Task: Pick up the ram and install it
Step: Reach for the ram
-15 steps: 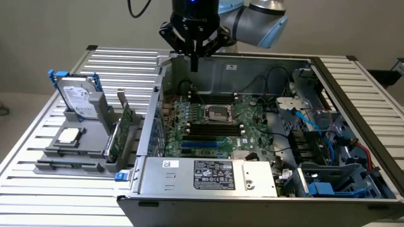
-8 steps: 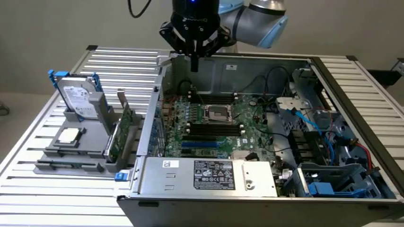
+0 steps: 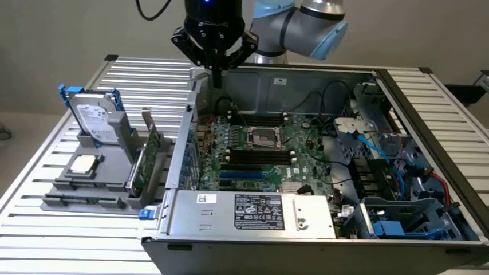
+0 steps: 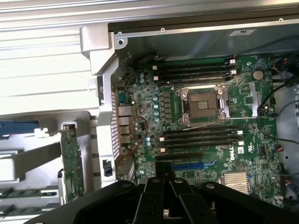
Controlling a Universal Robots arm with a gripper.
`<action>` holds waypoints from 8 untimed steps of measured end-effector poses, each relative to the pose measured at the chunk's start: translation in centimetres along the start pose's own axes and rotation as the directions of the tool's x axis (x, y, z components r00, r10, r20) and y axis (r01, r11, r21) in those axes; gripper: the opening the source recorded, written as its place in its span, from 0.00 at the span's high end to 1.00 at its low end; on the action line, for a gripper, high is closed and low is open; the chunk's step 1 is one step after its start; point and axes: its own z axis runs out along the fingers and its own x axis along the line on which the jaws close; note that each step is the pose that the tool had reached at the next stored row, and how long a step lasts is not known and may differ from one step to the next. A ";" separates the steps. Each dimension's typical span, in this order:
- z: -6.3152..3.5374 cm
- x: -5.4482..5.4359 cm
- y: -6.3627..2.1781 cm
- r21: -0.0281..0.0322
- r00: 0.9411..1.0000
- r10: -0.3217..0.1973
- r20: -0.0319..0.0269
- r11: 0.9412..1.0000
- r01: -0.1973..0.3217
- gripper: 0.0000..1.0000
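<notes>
The ram (image 3: 80, 200) is a thin dark-green stick lying flat in the front of the grey holder tray (image 3: 57, 186), at the exterior view's left, outside the computer case. The ram (image 4: 21, 192) lies low beside the case in the wrist view. My gripper (image 3: 216, 77) hangs above the case's rear left corner, well away from the ram. Its fingers (image 4: 159, 191) are shut together with nothing between them. Black memory slots (image 3: 260, 154) lie on the motherboard (image 4: 243, 98) beside the bare processor socket (image 4: 201, 105).
A hard drive (image 3: 95, 120), a processor chip (image 3: 82, 165) and an upright green expansion card (image 3: 149, 157) stand in the same holder. The open case holds a power supply (image 3: 256, 212), drive cages and cables (image 3: 382, 154). Its metal wall (image 3: 183, 143) separates the tray from the motherboard.
</notes>
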 end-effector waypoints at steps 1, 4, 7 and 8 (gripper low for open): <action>0.00 0.4 -0.06 0.000 1.000 0.000 0.000 1.000 0.000 0.89; 0.09 1.8 -0.35 0.000 1.000 0.000 0.000 1.000 0.000 0.89; 0.19 3.1 -0.77 0.000 1.000 0.000 0.000 1.000 0.000 0.89; 0.23 3.5 -0.92 0.000 1.000 0.000 0.000 1.000 0.000 0.89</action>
